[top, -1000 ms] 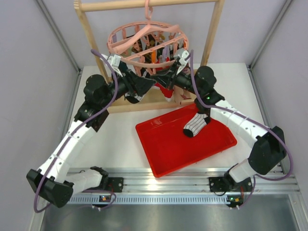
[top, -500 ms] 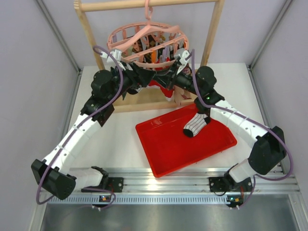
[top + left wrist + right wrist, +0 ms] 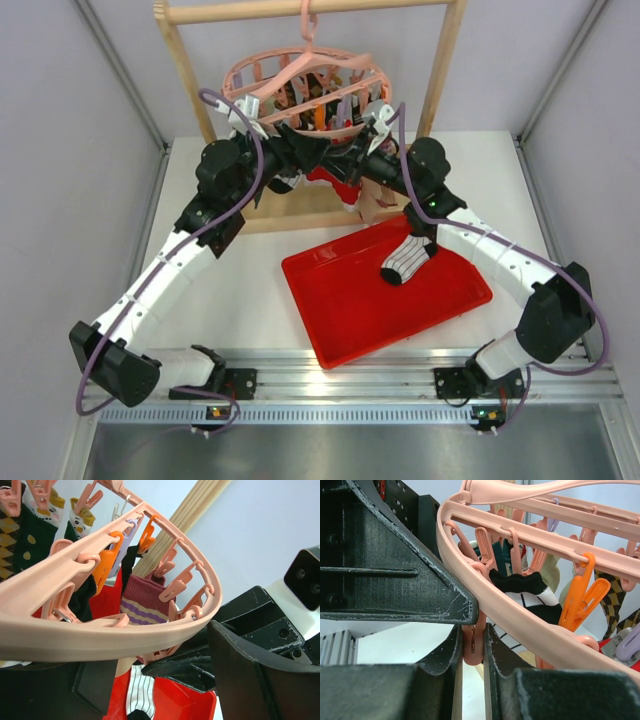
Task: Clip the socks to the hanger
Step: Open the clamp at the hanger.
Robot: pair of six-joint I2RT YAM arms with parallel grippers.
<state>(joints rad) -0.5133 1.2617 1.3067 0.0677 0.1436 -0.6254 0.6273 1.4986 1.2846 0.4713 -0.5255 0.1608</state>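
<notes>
The pink round hanger [image 3: 305, 92] hangs from the rack's top bar. One pinstriped sock [image 3: 408, 258] lies on the red tray [image 3: 340, 320]; it also shows low in the left wrist view [image 3: 136, 690]. A second pinstriped sock [image 3: 540, 597] with a black cuff hangs under the hanger [image 3: 530, 625]. My right gripper [image 3: 347, 166] is shut on a pink peg [image 3: 472, 645] at the outer ring. My left gripper [image 3: 303, 160] is open just under the hanger's rim [image 3: 125, 640], facing the right gripper, with nothing in it [image 3: 160, 655].
The wooden rack frame [image 3: 440, 70] stands at the back, its base bar behind the tray. Other socks hang from the pegs: a maroon striped one [image 3: 145, 600] and a dark green patterned one [image 3: 20, 535]. Orange and purple pegs dangle around the ring.
My left arm has risen and moved in towards the hanger, bringing its gripper close to the right one. The right arm and the sock on the tray have not moved.
</notes>
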